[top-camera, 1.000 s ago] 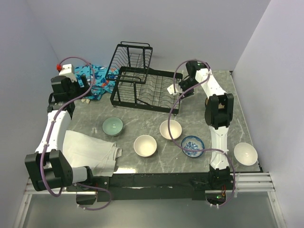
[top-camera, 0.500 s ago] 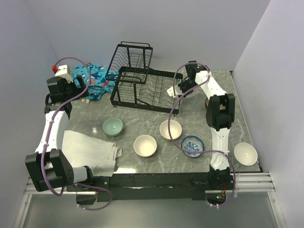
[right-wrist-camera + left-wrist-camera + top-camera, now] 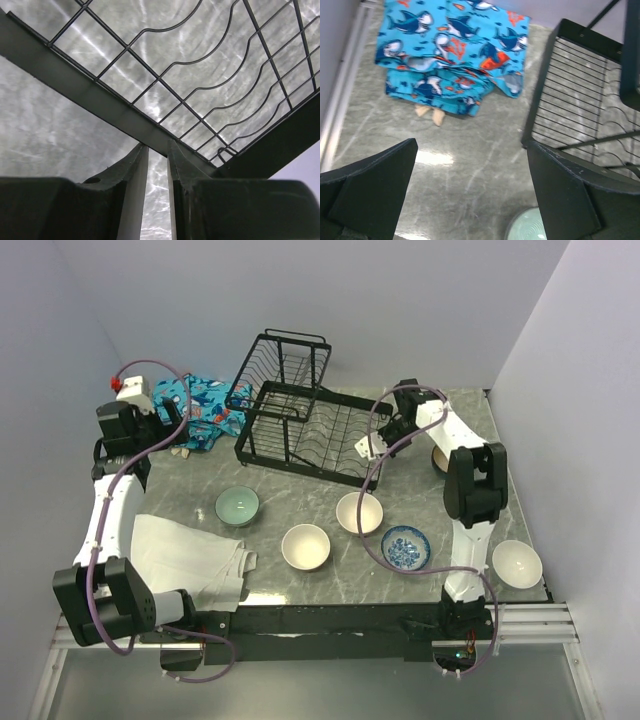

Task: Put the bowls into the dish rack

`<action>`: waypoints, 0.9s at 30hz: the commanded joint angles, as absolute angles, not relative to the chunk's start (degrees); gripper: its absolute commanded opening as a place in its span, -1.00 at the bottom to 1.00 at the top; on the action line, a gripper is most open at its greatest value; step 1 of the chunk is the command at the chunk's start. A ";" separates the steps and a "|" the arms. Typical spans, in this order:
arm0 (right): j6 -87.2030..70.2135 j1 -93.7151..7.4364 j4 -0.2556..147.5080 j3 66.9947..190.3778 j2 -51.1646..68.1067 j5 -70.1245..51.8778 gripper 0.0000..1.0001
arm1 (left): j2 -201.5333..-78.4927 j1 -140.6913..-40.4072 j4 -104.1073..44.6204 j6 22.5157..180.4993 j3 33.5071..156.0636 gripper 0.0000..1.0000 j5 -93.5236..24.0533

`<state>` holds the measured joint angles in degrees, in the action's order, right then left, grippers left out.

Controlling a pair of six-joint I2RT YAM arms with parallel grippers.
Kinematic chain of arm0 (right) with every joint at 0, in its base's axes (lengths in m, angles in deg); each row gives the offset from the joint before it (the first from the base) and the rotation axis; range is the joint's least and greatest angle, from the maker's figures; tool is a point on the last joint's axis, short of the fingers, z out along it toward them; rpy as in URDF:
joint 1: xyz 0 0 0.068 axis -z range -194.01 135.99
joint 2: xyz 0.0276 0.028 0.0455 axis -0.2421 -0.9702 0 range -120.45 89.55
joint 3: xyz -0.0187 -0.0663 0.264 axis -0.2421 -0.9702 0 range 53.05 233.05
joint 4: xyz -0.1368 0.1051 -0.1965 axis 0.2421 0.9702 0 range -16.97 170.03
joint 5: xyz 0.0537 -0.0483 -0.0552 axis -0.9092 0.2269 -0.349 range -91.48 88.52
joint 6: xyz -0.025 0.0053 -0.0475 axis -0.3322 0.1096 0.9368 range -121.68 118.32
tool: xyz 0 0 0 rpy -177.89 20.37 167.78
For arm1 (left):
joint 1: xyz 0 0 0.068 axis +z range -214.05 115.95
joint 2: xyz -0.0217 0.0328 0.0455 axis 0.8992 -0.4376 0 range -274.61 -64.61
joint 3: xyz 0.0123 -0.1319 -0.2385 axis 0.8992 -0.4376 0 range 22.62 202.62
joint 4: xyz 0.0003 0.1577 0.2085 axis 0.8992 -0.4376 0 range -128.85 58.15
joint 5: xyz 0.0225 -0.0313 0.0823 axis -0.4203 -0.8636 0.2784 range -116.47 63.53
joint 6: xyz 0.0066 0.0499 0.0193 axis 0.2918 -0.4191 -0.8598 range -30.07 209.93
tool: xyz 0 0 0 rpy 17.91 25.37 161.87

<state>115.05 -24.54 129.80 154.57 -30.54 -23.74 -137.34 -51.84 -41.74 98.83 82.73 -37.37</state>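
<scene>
The black wire dish rack [image 3: 300, 430] stands at the back of the table with no bowl in it. My right gripper [image 3: 385, 432] is at its right end. In the right wrist view the jaws [image 3: 156, 144] are nearly together, their tips against the rack's rim band [image 3: 100, 100] close to a corner. Several bowls stand in front of the rack: pale green [image 3: 238, 505], two cream [image 3: 306, 546] [image 3: 359, 512], blue-and-white [image 3: 405, 547], and white [image 3: 517, 563] at the right edge. My left gripper [image 3: 175, 425] hangs open [image 3: 472, 145] over bare table, beside the rack [image 3: 580, 100] and behind the green bowl [image 3: 535, 230].
A shark-print cloth [image 3: 195, 405] lies at the back left beside the rack and also shows in the left wrist view [image 3: 455, 50]. A white towel [image 3: 190, 560] covers the near left. Walls close in on three sides.
The right jaws have narrowed at the rack's rim, and the rack has shifted and turned slightly to the right with them. The left arm has drawn back a little to the left.
</scene>
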 commanded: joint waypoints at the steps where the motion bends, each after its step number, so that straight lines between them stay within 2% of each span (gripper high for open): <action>1: 132.27 -23.94 134.91 149.13 -25.33 -19.85 -0.62 | -135.18 -52.62 -43.62 99.60 81.95 0.91 -43.78; 4: 126.84 -23.94 133.15 144.91 -22.34 -19.50 -0.65 | -135.88 -56.04 -46.08 97.76 80.63 0.74 -45.37; 5: 125.42 -23.94 131.93 142.55 -21.46 -19.67 -0.66 | -135.89 -57.97 -46.00 96.44 79.93 0.62 -45.72; 6: 124.10 -23.94 131.31 141.39 -19.80 -19.85 -0.67 | -135.89 -58.68 -45.30 95.82 79.05 0.16 -46.42; 7: 121.05 -23.94 130.69 140.34 -18.91 -20.37 -0.70 | -135.89 -59.38 -44.95 95.47 77.65 -0.06 -47.03; 8: 119.36 -23.94 129.21 138.41 -18.12 -20.64 -0.71 | -135.89 -60.61 -44.59 95.12 77.11 -0.53 -47.30; 9: 117.78 -23.94 128.58 137.52 -16.81 -20.82 -0.72 | -135.80 -61.32 -44.07 95.20 76.59 -0.72 -47.57; 11: 112.33 -23.94 125.70 135.24 -15.48 -21.26 -0.82 | -136.32 -62.90 -42.05 95.03 75.27 -0.98 -47.92; 15: 101.44 -23.94 121.90 135.23 -15.82 -21.43 -0.88 | -140.53 -65.44 -38.45 95.90 76.57 -0.98 -51.07; 19: 92.04 -23.94 118.04 135.58 -16.53 -21.70 -0.92 | -148.43 -67.56 -37.03 96.78 84.72 -0.98 -52.92; 27: 85.07 -23.94 110.92 131.80 -14.25 -21.43 -0.95 | -159.08 -70.38 -38.97 97.13 99.60 -0.98 -55.21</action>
<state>98.00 -24.69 117.52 133.37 -16.03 -23.90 -157.68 -69.61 -40.97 96.63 93.68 -52.01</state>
